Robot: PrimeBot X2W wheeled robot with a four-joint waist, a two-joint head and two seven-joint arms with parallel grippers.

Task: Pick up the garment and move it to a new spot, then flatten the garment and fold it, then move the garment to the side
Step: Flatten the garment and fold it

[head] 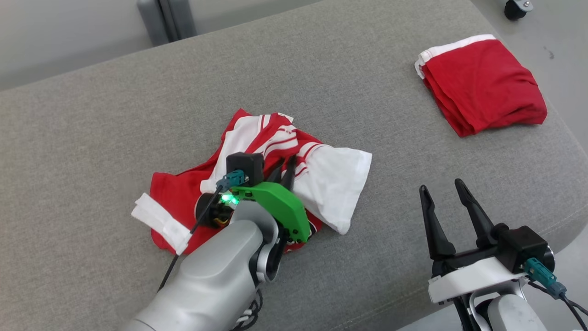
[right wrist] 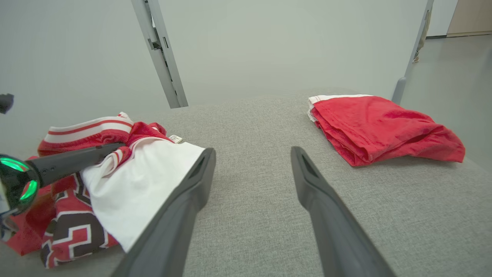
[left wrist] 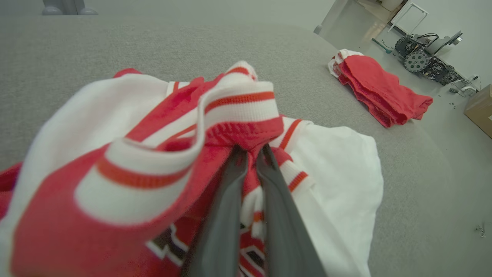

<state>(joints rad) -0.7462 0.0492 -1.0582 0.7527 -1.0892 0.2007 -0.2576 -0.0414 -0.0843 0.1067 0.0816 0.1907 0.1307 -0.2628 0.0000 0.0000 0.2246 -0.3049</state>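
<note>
From the head camera, looking down on a broad grey woven cushion (head: 138,115) and showing a crumpled red-and-white striped jersey garment (head: 330,179) heaped near its middle. Showing the left gripper (head: 285,168), green-shelled with two dark fingers, dipping into the heap's centre. Showing the right gripper (head: 440,185), white-shelled, hovering to the right above bare cushion, jaws standing wide apart and holding nothing. Also showing a folded plain red cloth (head: 482,85) with a white band, resting well apart at the far right corner.

From the left wrist, looking along the two fingers, jaws drawn together and pinching a red ribbed fold just under a striped white band.

From the right wrist, looking between the spread fingers at bare cushion, with the garment lying low on the left.

Judging the handling: seeming light, limp and thin, likely draping and unfurling when lifted; not fragile, hardly slippery. Favouring a hold on a thick ribbed band, as here, over the loose white panel, with the free gripper taking the white sleeve edge for spreading.
</note>
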